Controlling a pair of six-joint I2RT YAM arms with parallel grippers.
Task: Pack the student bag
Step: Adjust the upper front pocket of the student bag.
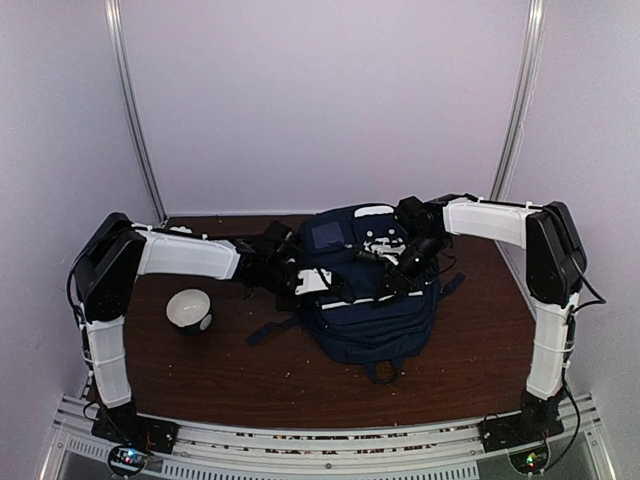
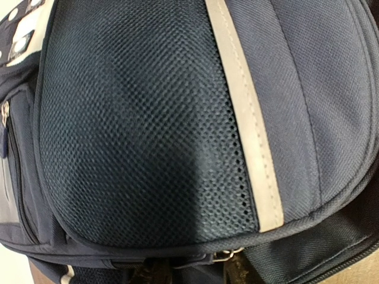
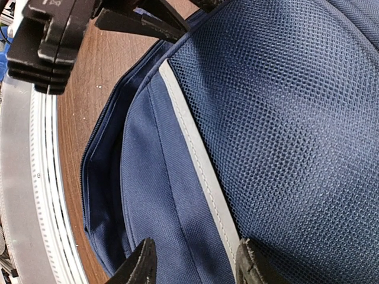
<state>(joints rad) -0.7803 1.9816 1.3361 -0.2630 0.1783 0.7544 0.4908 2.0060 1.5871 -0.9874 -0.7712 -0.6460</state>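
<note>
Two claws, one student bag (image 1: pixel 370 300), one white bowl (image 1: pixel 188 306), all on a brown table (image 1: pixel 200 370).

Top view only: the whole bag lies flat between the arms. The left claw (image 1: pixel 292 270) is against its left flank and the right claw (image 1: pixel 395 258) is over its upper right part. The bowl stands outboard of the left claw, well apart from the bag.

Left wrist view only: a navy mesh pocket (image 2: pixel 142 130) fills the frame just ahead of the claw. A pale stripe (image 2: pixel 246 130) borders it, and a metal zip pull (image 2: pixel 222 255) sits at the lower edge.

Right wrist view only: two dark fingers (image 3: pixel 142 263) stand part-way apart, straddling a navy panel and stripe, with no fold bunched between them. A zip track (image 3: pixel 115 100) runs beyond them.

Contents: neither the bag's interior nor the mesh pocket's can be seen. The bowl's inside shows only white, with a dark patch at its rim that is too small to name.

Obscured: the left claw's fingers are lost in shadow at the frame's foot, so its opening and hold cannot be told. Black hardware (image 3: pixel 53 41) beyond the right claw is cut off and unidentified.
</note>
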